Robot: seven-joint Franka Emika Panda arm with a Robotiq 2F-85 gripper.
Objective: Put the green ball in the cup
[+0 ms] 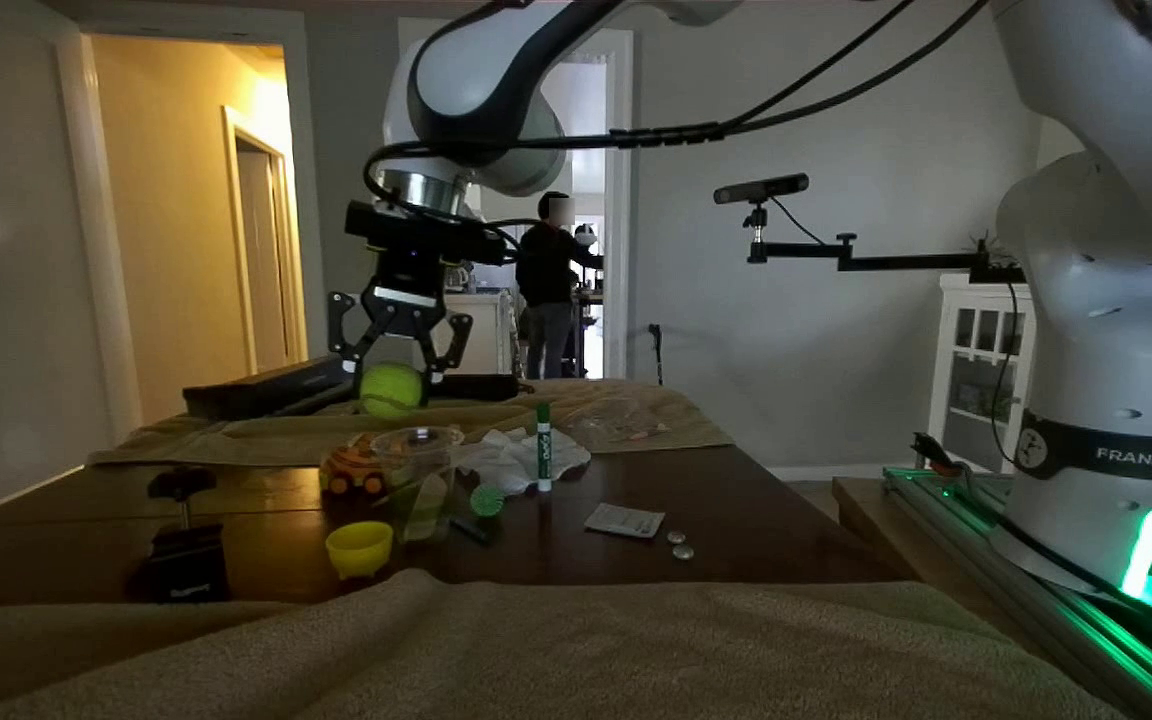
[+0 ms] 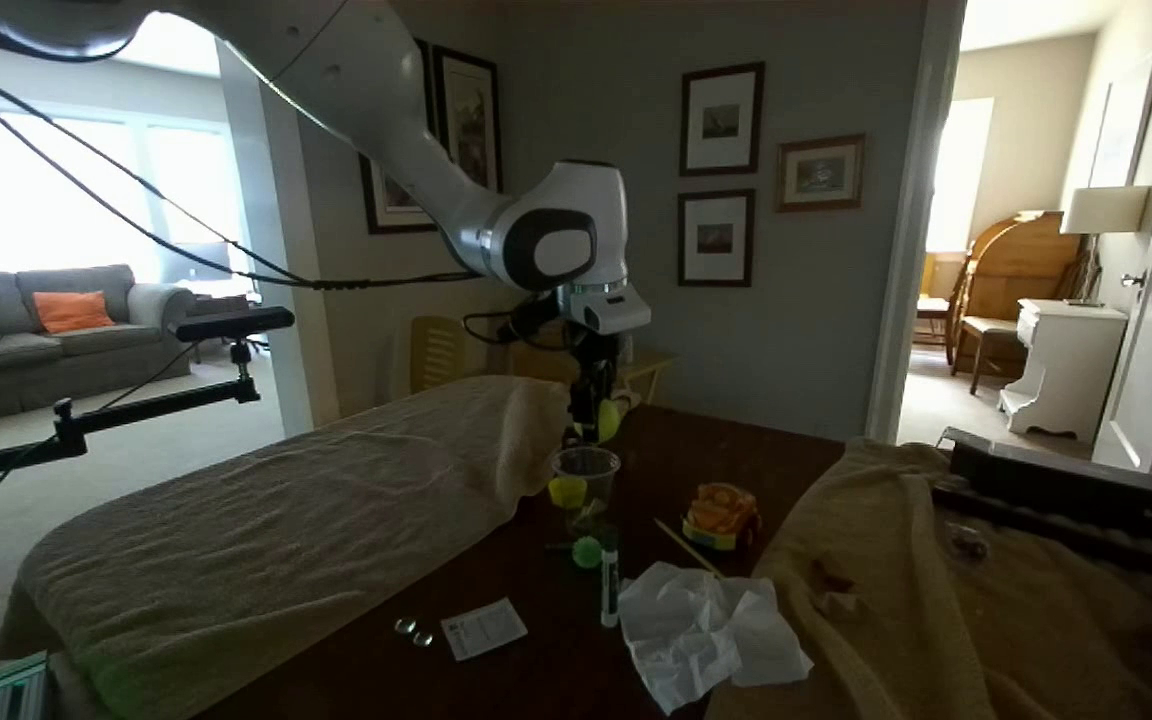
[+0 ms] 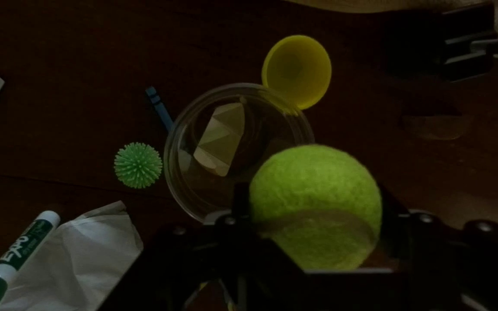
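The green ball, a yellow-green tennis ball, is gripped between the fingers of my gripper and held in the air above the table. In the wrist view the ball fills the space between both fingers, which press on its sides. The clear plastic cup stands upright on the table, lower than the ball. In the wrist view the cup's rim lies up and left of the ball, which covers part of it. A pale faceted piece shows in the cup. The ball is partly hidden behind the gripper in an exterior view.
A yellow bowl stands close beside the cup. A spiky green ball, a blue crayon, a green marker, white paper and an orange toy truck are around it. A black clamp stands farther off.
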